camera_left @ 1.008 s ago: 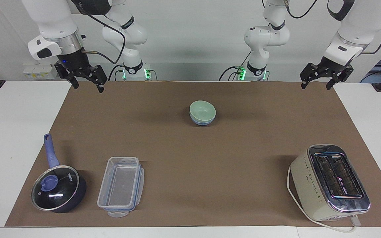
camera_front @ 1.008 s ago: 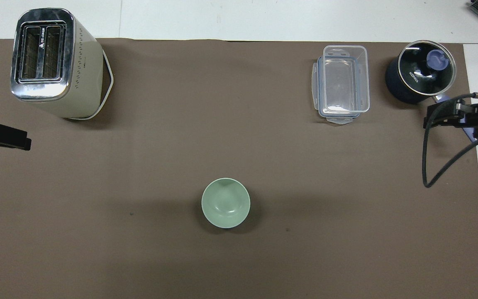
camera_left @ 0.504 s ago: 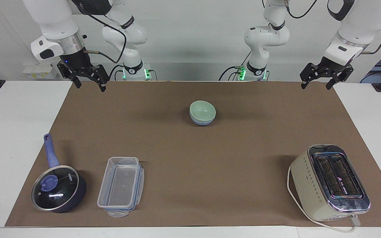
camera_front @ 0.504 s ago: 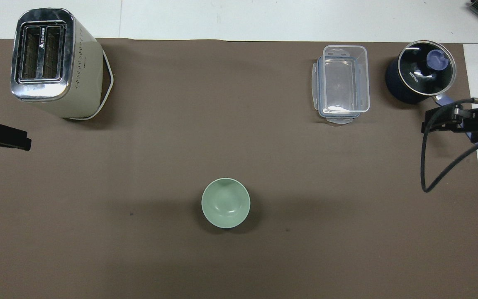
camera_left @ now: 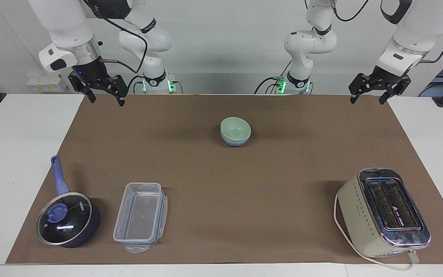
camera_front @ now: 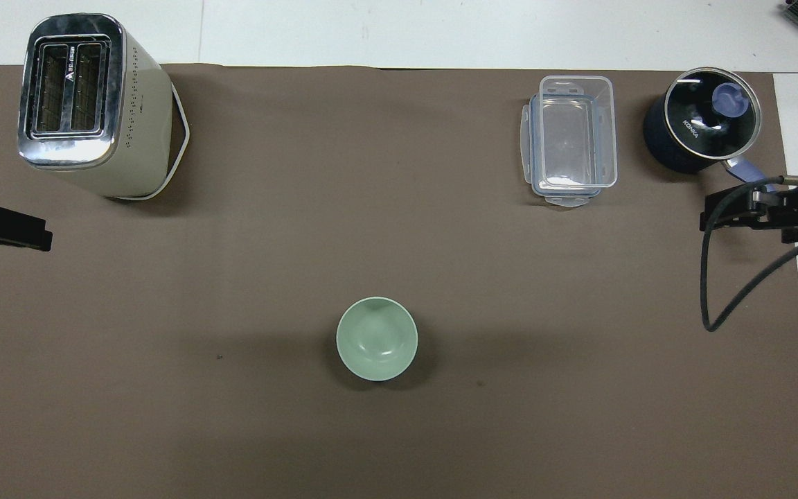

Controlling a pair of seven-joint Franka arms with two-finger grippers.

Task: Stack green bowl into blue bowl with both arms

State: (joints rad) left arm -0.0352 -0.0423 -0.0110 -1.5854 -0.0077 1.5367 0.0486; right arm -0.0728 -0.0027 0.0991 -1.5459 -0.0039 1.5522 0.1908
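Stock of my tabletop (camera_left: 21, 127), taken end by end from my right arm's end to my left arm's.

My right pincer (camera_left: 105, 95), fingers spread and holding nothing, hangs over the brown mat, about halfway between near and far, at my right arm's end. The lidded dark pot (camera_left: 67, 219) with its blue handle sits farthest from me at that end, and the clear plastic container (camera_left: 140, 217) is just beside it toward the middle. The green bowl (camera_left: 235, 129) sits nested in the blue bowl (camera_left: 233, 142) at mid-mat, nearer to me than the pot and container and well apart from both pincers. The cream toaster (camera_left: 383, 211) is farthest from me at my left arm's end. My left pincer (camera_left: 368, 96), spread and empty, hangs over the mat, about halfway between near and far, at that end.
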